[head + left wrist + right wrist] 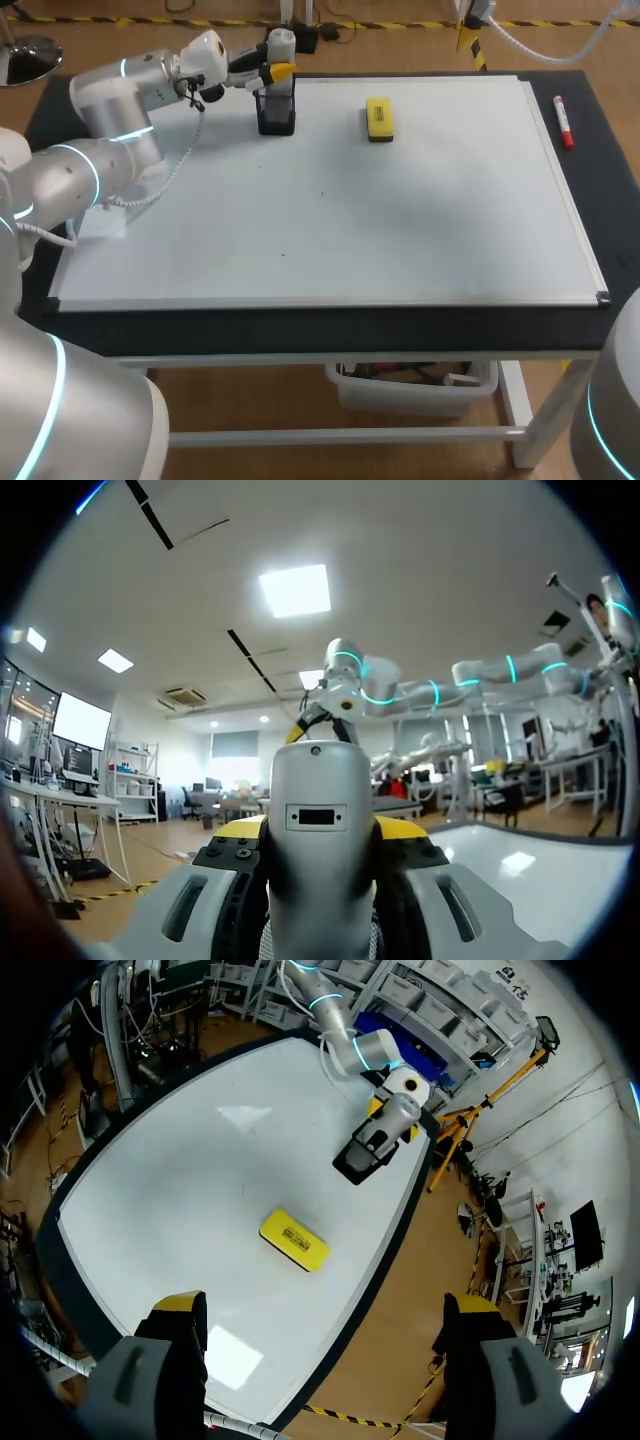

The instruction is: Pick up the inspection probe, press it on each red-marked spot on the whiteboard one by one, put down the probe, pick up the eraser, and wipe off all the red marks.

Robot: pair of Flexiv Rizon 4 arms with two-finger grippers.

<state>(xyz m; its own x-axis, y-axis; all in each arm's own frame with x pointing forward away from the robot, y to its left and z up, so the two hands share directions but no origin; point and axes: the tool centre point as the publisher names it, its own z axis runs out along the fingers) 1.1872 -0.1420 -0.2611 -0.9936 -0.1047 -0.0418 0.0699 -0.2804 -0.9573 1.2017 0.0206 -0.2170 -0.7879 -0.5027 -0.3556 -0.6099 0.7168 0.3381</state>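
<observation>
The grey inspection probe [281,45] stands upright at the whiteboard's [430,220] back edge, left of centre, its lower end at the mouth of a black holder [276,112]. My left gripper [272,72] is shut on it. In the left wrist view the probe [320,810] fills the gap between the yellow tips of that gripper [320,830]. The yellow eraser [379,118] lies flat to the right of the holder. My right gripper [325,1305] hangs open and empty high above the board, looking down on the eraser [293,1240] and probe [385,1125]. I see no red marks on the board.
A red marker [563,120] lies on the black tabletop just past the board's right frame. The left arm's white cable [180,160] trails over the board's left part. A few tiny dark specks [322,193] dot the middle.
</observation>
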